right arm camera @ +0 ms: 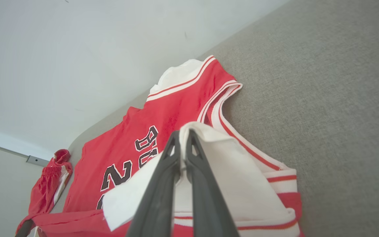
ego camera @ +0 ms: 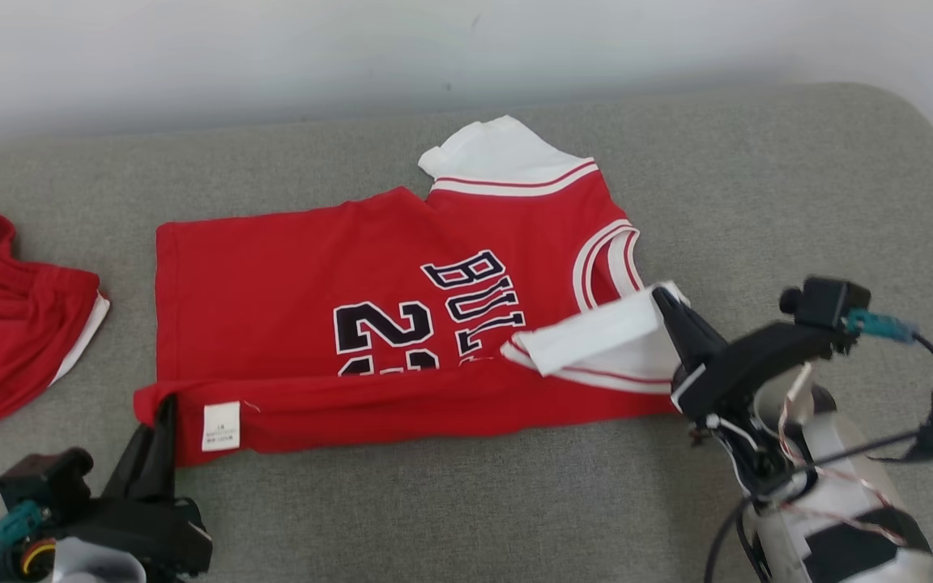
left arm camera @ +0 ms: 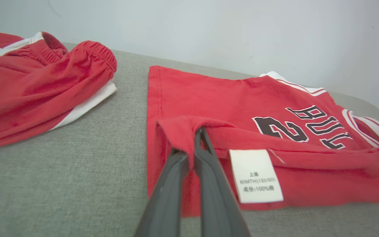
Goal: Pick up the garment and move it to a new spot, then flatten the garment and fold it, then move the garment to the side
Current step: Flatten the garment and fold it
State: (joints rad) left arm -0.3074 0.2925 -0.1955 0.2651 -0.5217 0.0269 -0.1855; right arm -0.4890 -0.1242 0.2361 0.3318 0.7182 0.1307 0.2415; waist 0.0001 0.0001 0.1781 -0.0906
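Left gripper [ego camera: 165, 411] is clamped on the near-left hem corner of the red jersey [ego camera: 272, 275]; right gripper [ego camera: 662, 295] pinches its white sleeve [ego camera: 596, 336]. It lies mid grey cushion [ego camera: 798, 186], red shorts [ego camera: 13, 324] far left.

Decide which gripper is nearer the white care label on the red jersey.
Left. The left gripper pinches the jersey at its hem corner, right beside the care label; the right gripper is shut on the white sleeve at the opposite end, well away.
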